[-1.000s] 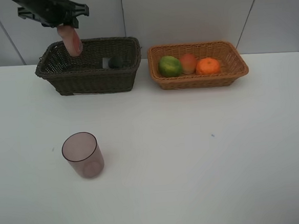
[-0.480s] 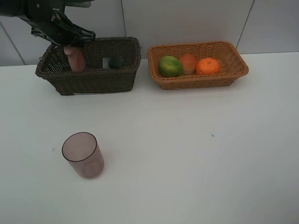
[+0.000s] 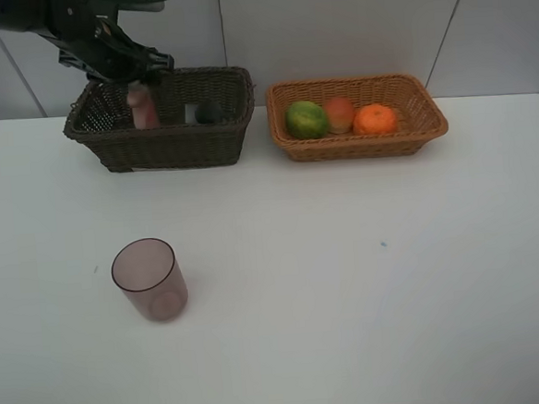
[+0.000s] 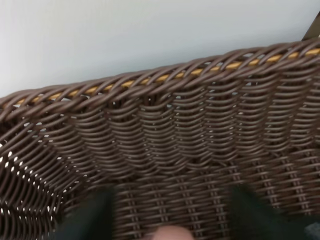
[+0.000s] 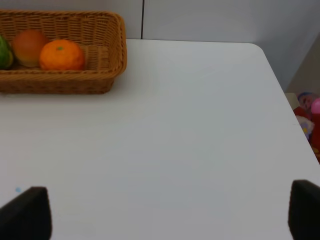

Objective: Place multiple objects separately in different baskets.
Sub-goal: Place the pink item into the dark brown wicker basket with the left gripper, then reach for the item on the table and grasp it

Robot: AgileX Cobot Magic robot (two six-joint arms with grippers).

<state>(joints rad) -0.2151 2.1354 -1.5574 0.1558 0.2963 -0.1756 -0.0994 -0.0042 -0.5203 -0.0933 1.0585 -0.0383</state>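
Note:
My left gripper (image 3: 137,78) hangs over the left part of the dark brown basket (image 3: 164,146), opening around the pink bottle (image 3: 142,107), which stands low inside it. In the left wrist view the gripper (image 4: 169,216) faces the basket's inner wall (image 4: 165,135), and the bottle's pink end (image 4: 170,233) shows between the blurred fingers (image 4: 87,215). A dark green bottle (image 3: 210,112) lies in the same basket. The light tan basket (image 3: 358,148) holds the green fruit (image 3: 306,119), the red-orange fruit (image 3: 339,114) and the orange (image 3: 375,119). The mauve cup (image 3: 148,279) stands on the table. My right gripper (image 5: 160,215) is open and empty.
The white table (image 3: 349,280) stretches from the baskets to the front edge. The right wrist view shows the tan basket's end (image 5: 112,55) with the orange (image 5: 61,55), and the table's right edge (image 5: 280,85) with clutter beyond it.
My left gripper came down from above the dark basket's rim and carried the pink bottle inside. In the last half second the bottle shifted slightly right and stood more upright.

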